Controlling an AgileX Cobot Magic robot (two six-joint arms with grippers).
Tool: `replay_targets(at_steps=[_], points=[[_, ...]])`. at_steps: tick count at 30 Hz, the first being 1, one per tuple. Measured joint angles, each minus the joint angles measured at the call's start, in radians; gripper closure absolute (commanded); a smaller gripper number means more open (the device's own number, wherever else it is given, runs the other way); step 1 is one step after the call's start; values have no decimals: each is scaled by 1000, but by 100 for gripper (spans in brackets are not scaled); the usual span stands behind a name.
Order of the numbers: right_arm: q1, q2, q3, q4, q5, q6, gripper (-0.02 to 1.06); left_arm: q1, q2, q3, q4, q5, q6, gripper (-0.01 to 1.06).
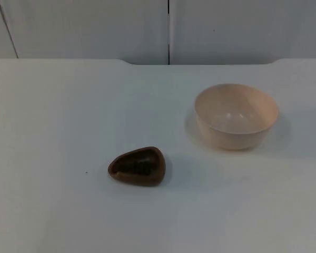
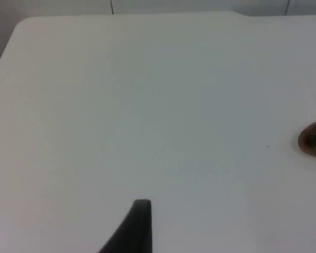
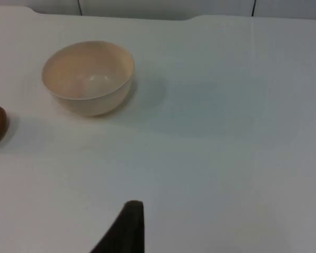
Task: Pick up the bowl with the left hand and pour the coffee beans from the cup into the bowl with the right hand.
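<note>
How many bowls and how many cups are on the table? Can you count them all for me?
Bowls: 1, the pale cream bowl, standing upright.
Cups: 1, the small dark brown cup with dark coffee beans inside, standing apart from the bowl.
Total: 2 things on the white table.

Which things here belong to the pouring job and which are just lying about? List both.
Belong to the job:
- bowl, cream, upright and empty, on the table
- cup, brown, holding dark coffee beans, standing apart from the bowl, nearer the camera

Just there:
- white table
- grey wall behind it
</note>
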Motion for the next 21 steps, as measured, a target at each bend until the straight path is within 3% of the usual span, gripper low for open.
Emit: replay_targets(at_steps=[21], points=[[0, 0, 0, 0, 0, 0, -1, 0, 183, -218, -48, -37, 0, 0]])
